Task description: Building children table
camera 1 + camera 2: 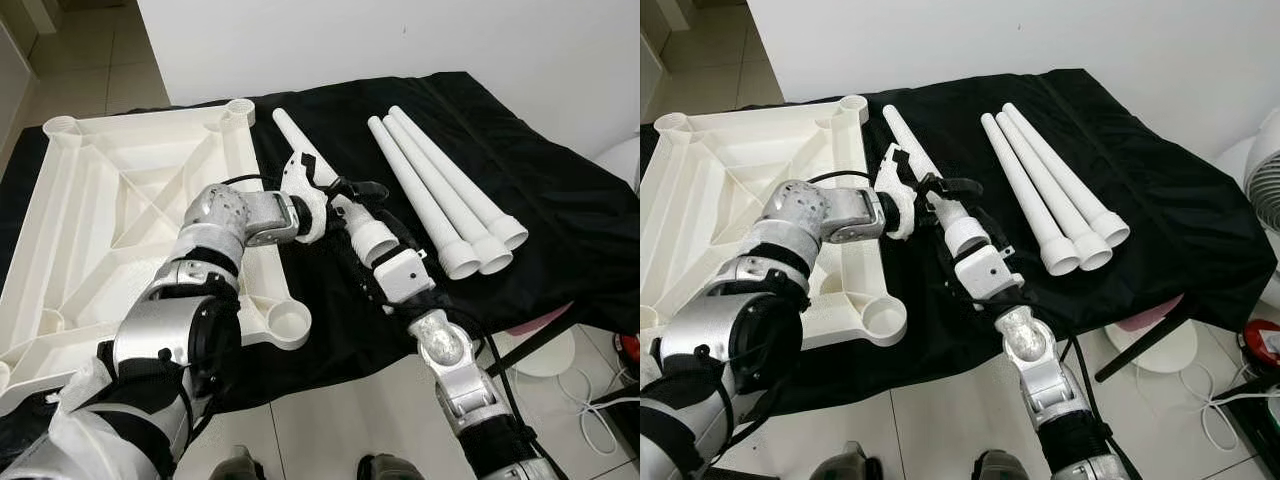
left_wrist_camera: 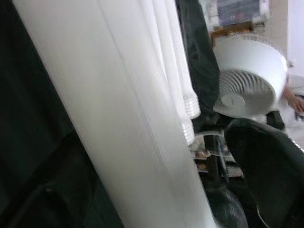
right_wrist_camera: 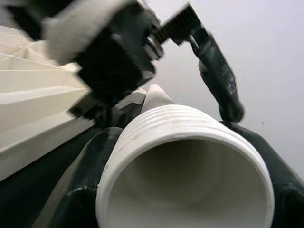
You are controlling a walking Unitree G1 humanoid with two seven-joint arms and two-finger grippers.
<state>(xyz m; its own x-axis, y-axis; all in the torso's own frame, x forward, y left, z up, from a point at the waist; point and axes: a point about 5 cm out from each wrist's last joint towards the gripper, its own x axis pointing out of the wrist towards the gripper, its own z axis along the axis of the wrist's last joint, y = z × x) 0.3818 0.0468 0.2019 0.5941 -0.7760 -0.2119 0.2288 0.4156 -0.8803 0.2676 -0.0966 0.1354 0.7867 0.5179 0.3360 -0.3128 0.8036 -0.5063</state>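
While both arms met over the black cloth point(image 1: 560, 210), the right gripper point(image 1: 362, 240) was pinching the threaded wide end of a white table leg point(image 1: 300, 150), its two black fingers point(image 3: 85, 190) pressed against either side of the ribbed collar. Just beyond it, further up the same leg, the left gripper point(image 1: 345, 187) was at the shaft, one black finger point(image 1: 365, 187) reaching across the top of it; whether those fingers were clamped onto the leg or merely spread around it could not be told. From the right gripper, the leg ran away toward the wall, its narrow tip raised above the cloth. To the right of both grippers, apart from them, three more white legs point(image 1: 440, 190) lay side by side, threaded ends toward the robot. To the left of the grippers, the upturned white tabletop point(image 1: 110, 190) rested with its ribbed underside up, one round corner socket point(image 1: 289, 323) near the right gripper's wrist. A white fan point(image 2: 249, 78) stood off past the cloth.
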